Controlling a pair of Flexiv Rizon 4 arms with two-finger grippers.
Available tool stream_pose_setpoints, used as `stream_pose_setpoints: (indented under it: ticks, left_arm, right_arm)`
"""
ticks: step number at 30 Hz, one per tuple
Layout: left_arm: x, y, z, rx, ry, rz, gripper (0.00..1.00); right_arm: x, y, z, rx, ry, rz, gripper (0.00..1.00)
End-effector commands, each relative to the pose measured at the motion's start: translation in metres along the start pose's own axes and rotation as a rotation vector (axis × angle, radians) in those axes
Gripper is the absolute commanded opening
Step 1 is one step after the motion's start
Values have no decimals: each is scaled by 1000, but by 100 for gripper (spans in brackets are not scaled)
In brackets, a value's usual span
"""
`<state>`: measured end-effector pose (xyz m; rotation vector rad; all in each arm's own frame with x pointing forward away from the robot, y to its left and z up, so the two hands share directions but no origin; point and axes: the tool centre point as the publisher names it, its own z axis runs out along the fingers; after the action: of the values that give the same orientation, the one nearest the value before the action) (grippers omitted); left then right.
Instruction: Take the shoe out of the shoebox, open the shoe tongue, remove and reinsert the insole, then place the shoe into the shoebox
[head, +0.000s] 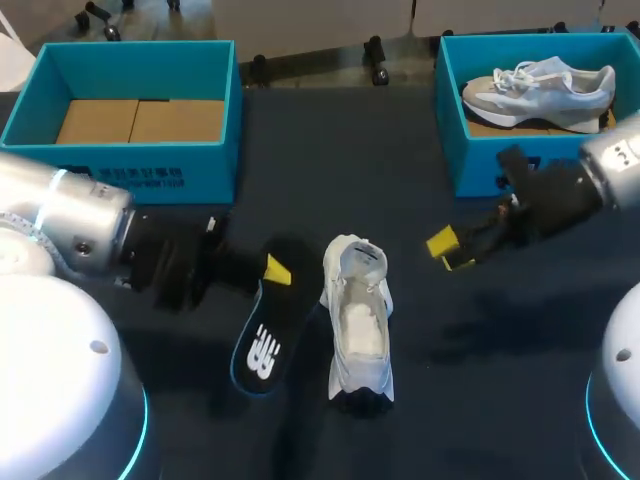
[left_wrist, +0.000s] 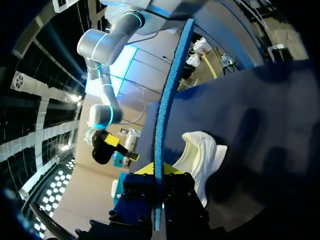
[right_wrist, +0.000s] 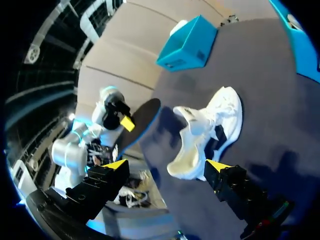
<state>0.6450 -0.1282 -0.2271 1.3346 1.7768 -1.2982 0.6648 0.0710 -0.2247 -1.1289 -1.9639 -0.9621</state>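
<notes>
A white shoe (head: 357, 318) lies on the dark table with its tongue pulled open; it also shows in the left wrist view (left_wrist: 202, 152) and the right wrist view (right_wrist: 210, 127). My left gripper (head: 276, 270) is shut on the end of the black insole (head: 258, 345), just left of the shoe. In the left wrist view the insole (left_wrist: 167, 100) stands edge-on between the fingers of that gripper (left_wrist: 156, 170). My right gripper (head: 450, 252) hangs open to the right of the shoe, holding nothing. In its own view the gripper (right_wrist: 167, 165) faces the shoe and the insole (right_wrist: 140, 122).
A blue shoebox (head: 225, 110) with a cardboard floor stands at the back left. A second blue shoebox (head: 450, 110) at the back right holds another grey-white shoe (head: 540, 85). The first box also shows in the right wrist view (right_wrist: 187, 45).
</notes>
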Motion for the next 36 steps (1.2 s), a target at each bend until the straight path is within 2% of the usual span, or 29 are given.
stream_pose_setpoints:
  ticks: [1,3,16,21,29,31,34,36]
  left_arm:
    - [11,-26,-7,-11,-6,-42,0]
    - [15,-34,0,21,-1,-89,0]
    - [17,-39,7,14,11,-69,0]
    - [16,-56,21,64,10,-144,0]
    - [23,-82,18,109,-17,-229,0]
    - [25,-83,17,112,-26,-259,0]
    - [28,-83,14,148,-16,-352,0]
    - [29,-82,13,154,-5,-355,0]
  right_arm:
    - [2,-10,-26,311,-138,-131,100]
    - [0,-18,-32,336,-195,-163,100]
    - [0,-18,-32,336,-195,-163,100]
    - [-5,-39,-39,337,-366,-327,100]
    - [-10,-56,-28,448,-516,-492,100]
    - [-9,-57,-24,467,-542,-516,100]
    - [-11,-58,-12,538,-593,-548,100]
    - [-11,-58,-12,538,-593,-548,100]
